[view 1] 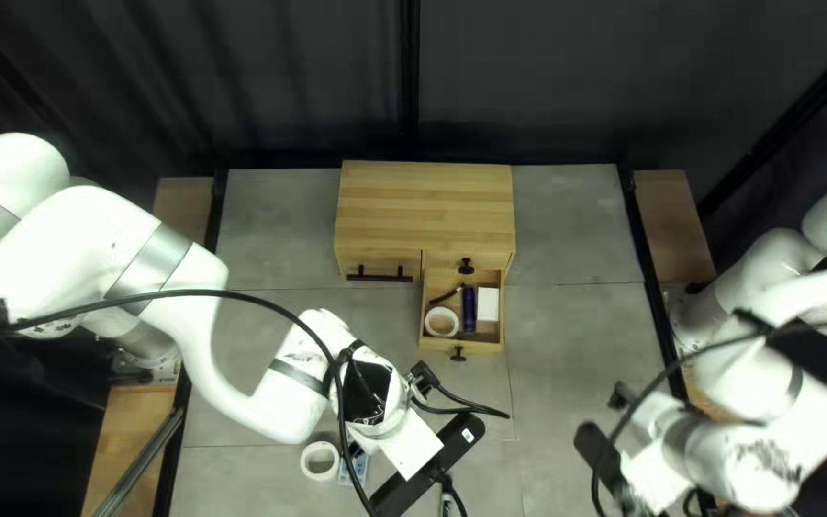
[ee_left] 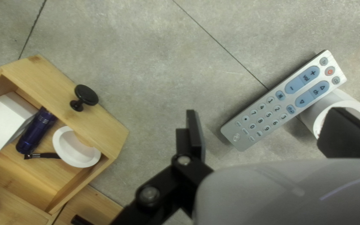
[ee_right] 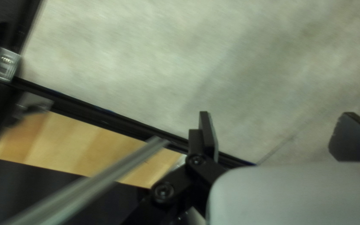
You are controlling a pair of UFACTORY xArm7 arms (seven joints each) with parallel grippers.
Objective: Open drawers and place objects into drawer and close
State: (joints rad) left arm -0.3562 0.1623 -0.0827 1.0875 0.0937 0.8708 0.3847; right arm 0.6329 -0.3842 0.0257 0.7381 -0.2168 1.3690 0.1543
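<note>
Wooden cabinet [view 1: 425, 206] and its extended drawer [view 1: 461, 343], top left view: both lie roughly in line with the left gripper from side to side, to the left of the right gripper, and farther toward the table's far edge than either. Inside the drawer are a white roll [view 1: 431, 324], a dark purple flashlight [view 1: 469, 308], and a white box [view 1: 488, 304]. The left gripper [view 1: 430, 466] is on the near side of the drawer; beside it, on the side away from the right gripper [view 1: 597, 458], are a second roll [view 1: 307, 461] and a partly hidden remote control [view 1: 360, 463].

Left wrist view: the left gripper [ee_left: 269, 133] stands wide open, with its fingers well apart and nothing held. Ahead of it, the silver remote control slants across the space framed by the fingers. Its far end overlaps the second roll, which is partly hidden by one finger. Past the opposite finger is the drawer, its black knob [ee_left: 86, 95] facing the gripper's side; the box, flashlight and first roll are visible within.

Right wrist view (blurred): the right gripper [ee_right: 282, 136] is likewise wide open and grasps nothing. Grey tabletop [ee_right: 146, 62] is ahead; a black rail [ee_right: 101, 116] and a metal bar [ee_right: 101, 181] run beside one finger.
</note>
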